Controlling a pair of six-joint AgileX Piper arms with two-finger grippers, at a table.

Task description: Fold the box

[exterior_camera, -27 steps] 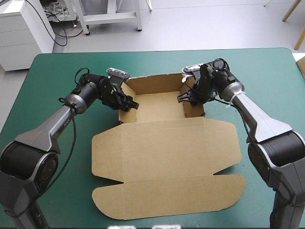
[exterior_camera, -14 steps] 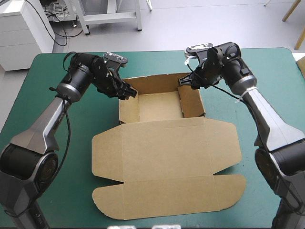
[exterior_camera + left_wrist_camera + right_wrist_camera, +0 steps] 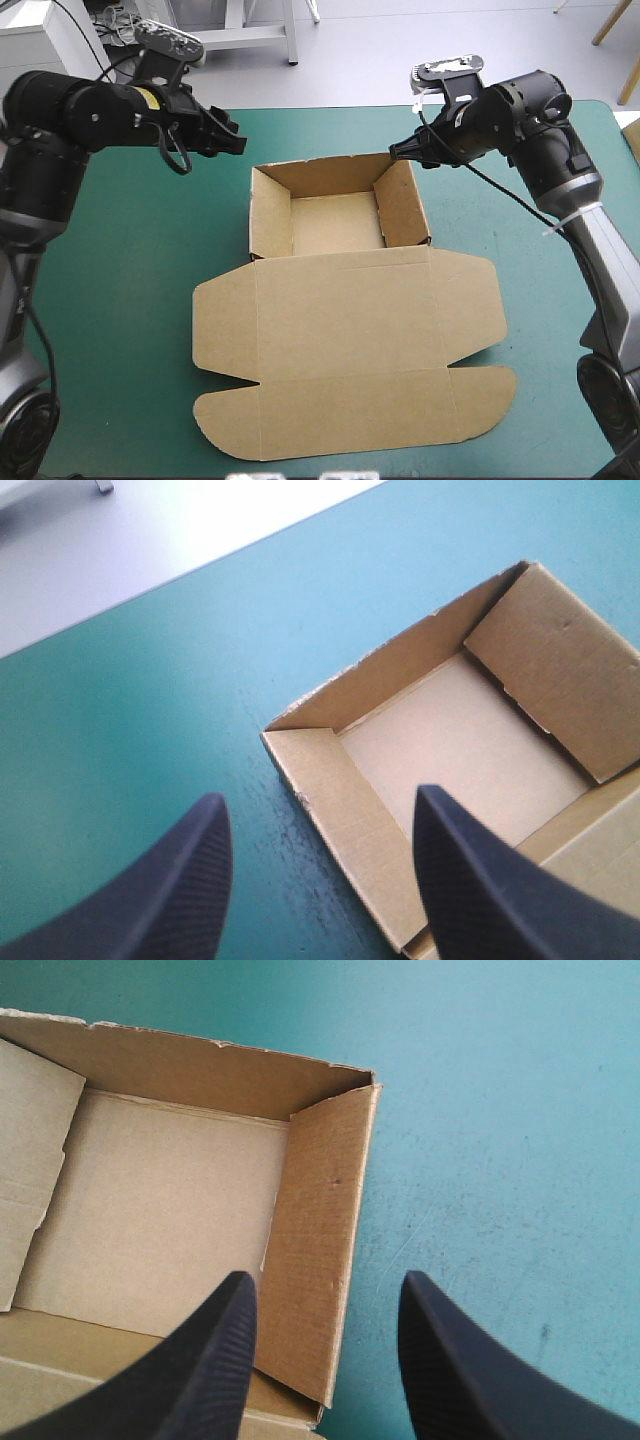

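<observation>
Both sets of jaws partly open and empty, clear of the box [image 3: 340, 300].
My left jaws hang over the teal-green bench [image 3: 120, 300] just outside the tray's far left corner. My right jaws look down on the right side wall [image 3: 320, 1250]. The box sits mid-bench as an open tray with its lid [image 3: 350, 350] flat toward me. With nothing holding the walls, I judge they could spring outward. A careless descent could catch a wall edge, crushing it or shoving the tray.
</observation>
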